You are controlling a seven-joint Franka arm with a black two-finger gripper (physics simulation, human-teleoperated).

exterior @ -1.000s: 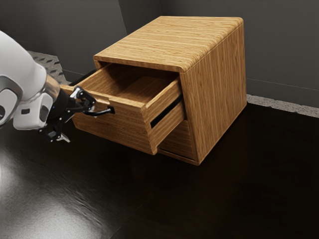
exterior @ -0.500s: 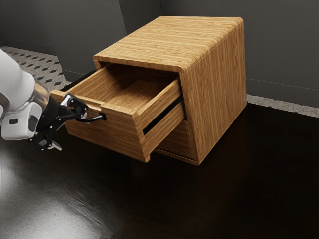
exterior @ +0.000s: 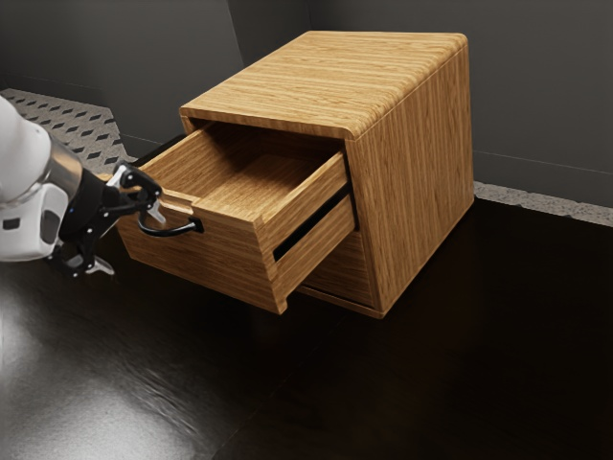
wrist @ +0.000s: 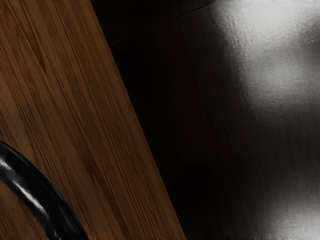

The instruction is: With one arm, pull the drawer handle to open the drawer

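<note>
**Pull phase, late stage.** Nearest you, the glossy dark floor [exterior: 316, 402] lies under the work. Above it, the black gripper [exterior: 146, 198] comes in from the exterior view's left and sits at the dark loop handle [exterior: 174, 230] on the wooden front panel [exterior: 206, 261]. You cannot tell whether it clamps the handle or only hooks against it. In the wrist view the handle shows as a black curved bar close under the hand, against the panel's grain.

Behind the panel, the drawer [exterior: 244, 187] stands well out of the wooden cabinet [exterior: 412, 163], with its bare inside open to view. Judged from this, the opening is nearly or wholly done.

Your next move calls for little. If more travel is wanted, pull straight along the drawer's axis, toward the exterior view's left, without lifting or twisting. Otherwise release the handle and back off along that same line. Farthest back, a patterned metal plate [exterior: 81, 125] meets the grey wall [exterior: 115, 48].
</note>
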